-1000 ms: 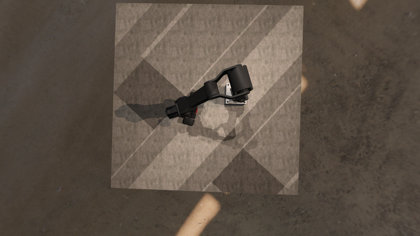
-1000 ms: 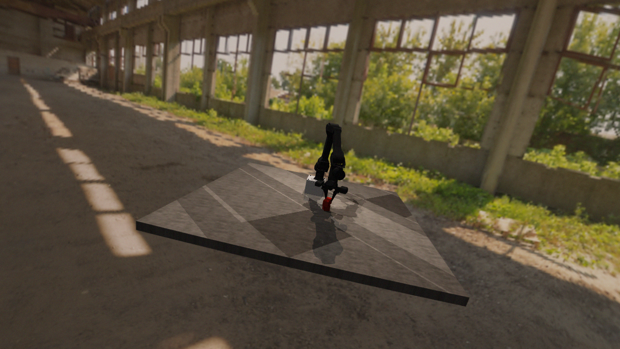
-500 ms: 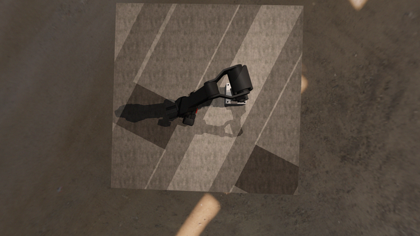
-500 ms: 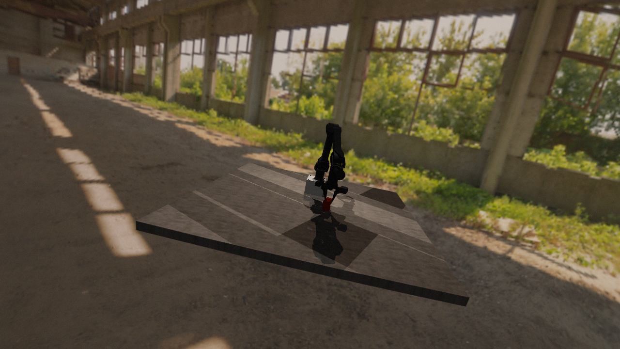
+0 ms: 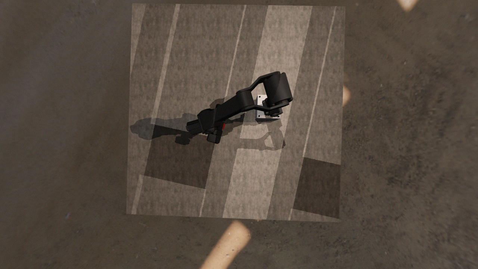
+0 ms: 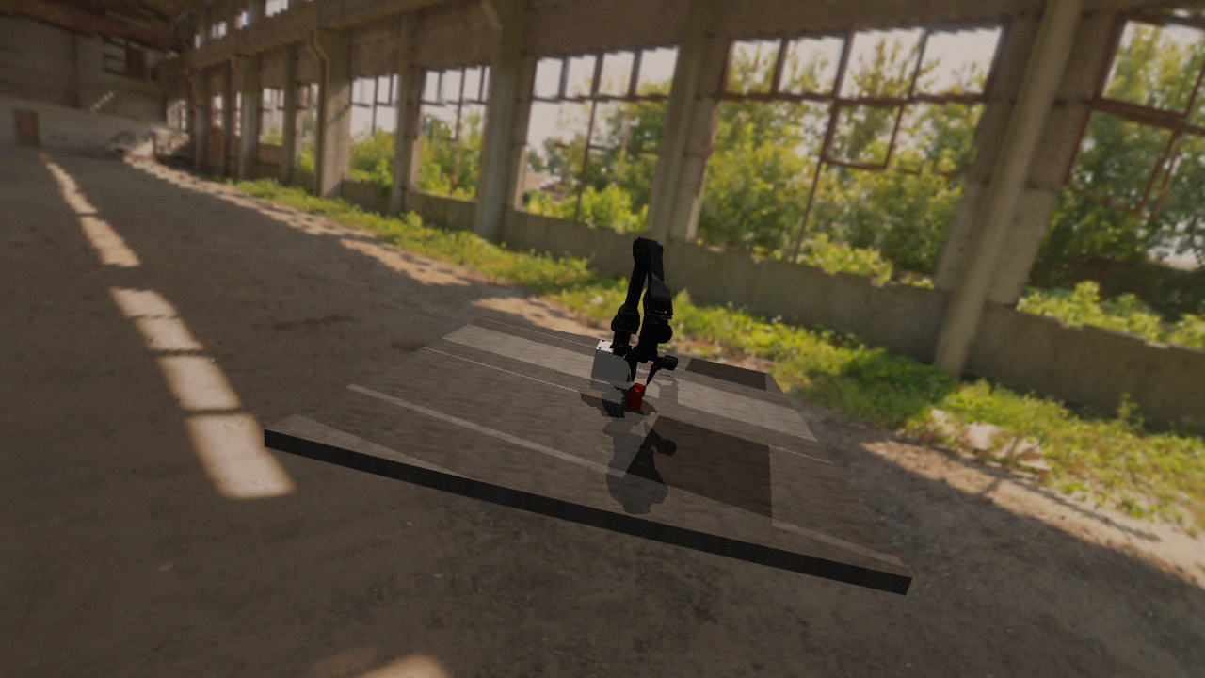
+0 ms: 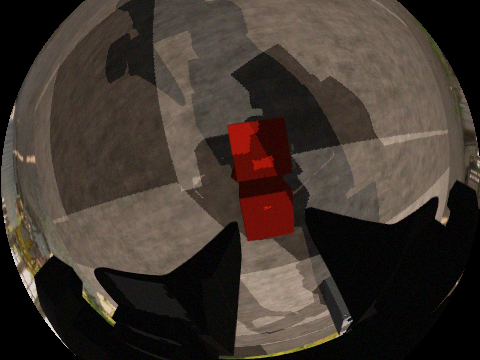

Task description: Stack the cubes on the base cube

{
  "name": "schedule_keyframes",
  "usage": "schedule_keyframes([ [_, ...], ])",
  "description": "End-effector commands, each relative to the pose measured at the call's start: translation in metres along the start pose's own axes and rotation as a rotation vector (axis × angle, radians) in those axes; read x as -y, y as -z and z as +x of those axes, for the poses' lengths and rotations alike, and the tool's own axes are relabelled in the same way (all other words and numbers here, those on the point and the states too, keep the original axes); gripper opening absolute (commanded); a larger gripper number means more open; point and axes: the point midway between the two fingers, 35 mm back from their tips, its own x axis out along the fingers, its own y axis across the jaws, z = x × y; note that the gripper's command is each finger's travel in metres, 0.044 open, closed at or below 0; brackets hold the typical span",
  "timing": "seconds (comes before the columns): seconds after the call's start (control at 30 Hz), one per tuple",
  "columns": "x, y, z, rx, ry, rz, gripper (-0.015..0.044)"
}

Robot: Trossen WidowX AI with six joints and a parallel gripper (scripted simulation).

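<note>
In the wrist view one loose red cube (image 7: 267, 215) sits low in the picture, between the fingertips. The other loose red cube (image 7: 257, 155) is just beyond it, with light and shadow across its face. The base cube is almost hidden beneath them; only small dark red corners peek out. In the exterior view the cubes show as one small red stack (image 6: 634, 399); in the top view only a red sliver (image 5: 223, 126) shows beside the arm. My gripper (image 7: 272, 222) (image 6: 640, 383) is open around the nearer cube, with a gap visible at the right finger.
The arm (image 5: 230, 105) (image 6: 644, 312) reaches over the square table (image 5: 167, 200) (image 6: 421, 455) from its pale mounting box (image 5: 261, 100) (image 6: 608, 367). Arm shadows and changing light patches cross the table around the cubes.
</note>
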Motion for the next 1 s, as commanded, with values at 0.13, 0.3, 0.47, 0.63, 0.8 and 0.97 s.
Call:
schedule_keyframes([
  [0.13, -0.001, -0.001, -0.014, 0.007, -0.005, -0.001, 0.0205],
  [0.3, -0.001, -0.001, -0.021, 0.007, -0.005, -0.001, 0.0205],
  [0.47, -0.001, -0.001, -0.028, 0.007, -0.005, -0.001, 0.0205],
  [0.63, -0.001, -0.001, -0.035, 0.007, -0.005, -0.001, 0.0205],
  [0.8, -0.001, -0.001, -0.042, 0.007, -0.005, -0.001, 0.0205],
  [0.97, -0.001, -0.001, -0.044, 0.007, -0.005, -0.001, 0.0205],
])
